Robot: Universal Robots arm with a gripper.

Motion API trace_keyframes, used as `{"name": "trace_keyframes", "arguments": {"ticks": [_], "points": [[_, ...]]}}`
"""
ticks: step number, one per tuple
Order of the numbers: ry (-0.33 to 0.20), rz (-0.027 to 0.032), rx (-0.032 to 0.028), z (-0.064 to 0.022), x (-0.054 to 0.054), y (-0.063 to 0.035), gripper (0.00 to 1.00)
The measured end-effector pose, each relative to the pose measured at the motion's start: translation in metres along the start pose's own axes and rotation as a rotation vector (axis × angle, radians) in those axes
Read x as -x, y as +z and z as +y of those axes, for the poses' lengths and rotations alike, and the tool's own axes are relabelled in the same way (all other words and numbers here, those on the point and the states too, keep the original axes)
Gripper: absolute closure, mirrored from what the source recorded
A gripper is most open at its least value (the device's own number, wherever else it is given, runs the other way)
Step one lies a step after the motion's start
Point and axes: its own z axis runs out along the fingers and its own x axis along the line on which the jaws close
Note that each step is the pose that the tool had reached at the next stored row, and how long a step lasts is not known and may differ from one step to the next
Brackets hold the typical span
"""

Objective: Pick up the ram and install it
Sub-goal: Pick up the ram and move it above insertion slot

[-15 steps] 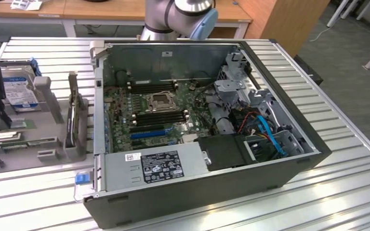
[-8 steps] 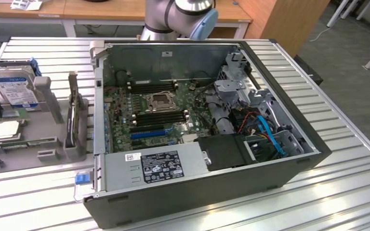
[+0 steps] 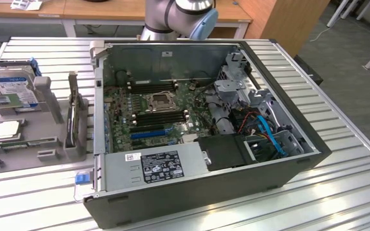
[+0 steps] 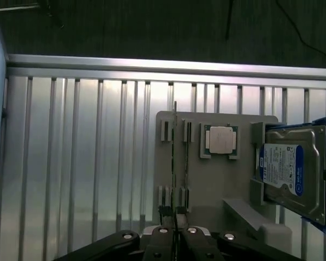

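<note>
I have the fingers (image 4: 164,232) drawn together with the ram held between them. In the wrist view they line up with the near end of the ram (image 4: 175,163).

Another ram stands on its long edge in the grey holder (image 4: 206,185), caught in small slotted posts at both ends. The silver CPU chip (image 4: 220,140) lies flat in its own recess just beside it. The blue-labelled hard drive (image 4: 289,173) is propped up at the holder's far side from the ram.

In the exterior view the holder (image 3: 40,137) sits on the ribbed metal surface (image 3: 339,192) toward the exterior view's left edge. It is close alongside the open computer case (image 3: 191,202), and an upright card stands by itself on the holder's side nearest the case. The hard drive (image 3: 5,82) is at the holder's corner farthest from the case.

Inside the case the motherboard (image 3: 152,113) lies exposed, with its long black slots (image 3: 162,117) running across it. The arm (image 3: 178,14) rises past the far edge of the surface, behind the case.
</note>
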Motion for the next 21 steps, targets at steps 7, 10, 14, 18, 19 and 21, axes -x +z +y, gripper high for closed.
{"name": "trace_keyframes", "arguments": {"ticks": [7,10,14,18,19,21], "points": [[0.0,0.0,0.0012,-0.0153,0.0,-0.0007,0.88],[0.0,0.0,0.0011,-0.0288,0.0,-0.0012,0.88],[0.0,0.0,0.0011,-0.0472,0.0,-0.002,0.88],[0.0,-0.0001,0.001,-0.0652,0.0,-0.0027,0.88],[0.0,0.0001,0.0012,-0.0696,0.0,-0.003,0.88],[0.0,0.0,0.0011,-0.0789,0.0,-0.0033,0.88]]}}
